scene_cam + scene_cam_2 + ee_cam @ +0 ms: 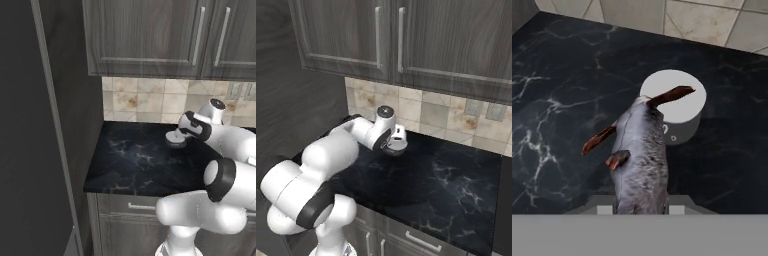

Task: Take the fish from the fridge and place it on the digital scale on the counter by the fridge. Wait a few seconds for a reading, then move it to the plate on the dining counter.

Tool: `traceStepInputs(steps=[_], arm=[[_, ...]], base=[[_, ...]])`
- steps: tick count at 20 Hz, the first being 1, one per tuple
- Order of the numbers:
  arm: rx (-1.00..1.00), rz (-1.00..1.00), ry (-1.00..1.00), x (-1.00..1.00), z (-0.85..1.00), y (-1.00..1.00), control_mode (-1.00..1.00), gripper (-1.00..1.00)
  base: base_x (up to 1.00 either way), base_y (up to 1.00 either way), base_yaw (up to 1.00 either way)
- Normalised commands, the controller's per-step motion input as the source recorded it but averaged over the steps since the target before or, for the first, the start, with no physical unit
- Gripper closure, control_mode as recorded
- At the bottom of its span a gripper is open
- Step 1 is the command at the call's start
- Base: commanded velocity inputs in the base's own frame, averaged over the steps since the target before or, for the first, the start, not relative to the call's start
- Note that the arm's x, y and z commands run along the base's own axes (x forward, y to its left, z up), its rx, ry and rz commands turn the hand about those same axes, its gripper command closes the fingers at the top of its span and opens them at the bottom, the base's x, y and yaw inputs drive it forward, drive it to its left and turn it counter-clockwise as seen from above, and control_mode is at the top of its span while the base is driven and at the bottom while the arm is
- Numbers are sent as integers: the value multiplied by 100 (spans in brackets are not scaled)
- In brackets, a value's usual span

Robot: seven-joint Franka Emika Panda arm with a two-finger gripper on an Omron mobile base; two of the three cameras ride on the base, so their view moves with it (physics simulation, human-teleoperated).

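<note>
In the hand view the end effector [641, 207] was closed on the fish [639, 160], its grey body running up the middle of the frame with the tail fin reaching over the digital scale [674, 102], upper centre. The scale sat on the black counter [135, 160], right of centre in the left base view. To do the step well, I judged, the fish needed centring over the silvery top, lowering gently, and releasing only once it rested flat.

Around the scale [674, 100] you have bare counter [135, 160]; the tiled wall [431, 112] blocks the frame's top, cabinets [406, 35] overhead.
</note>
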Motion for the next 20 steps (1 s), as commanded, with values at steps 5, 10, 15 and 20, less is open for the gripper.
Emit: traceStepInputs(steps=[5,10,15,20], arm=[[0,0,1,55,-24,-5,-100,100],[0,0,0,46,-41,-14,-100,100],[0,0,0,44,-37,-12,-100,100],[0,0,0,43,-25,-8,-100,100]], base=[[0,0,0],[0,0,0],[0,0,0],[0,0,0]])
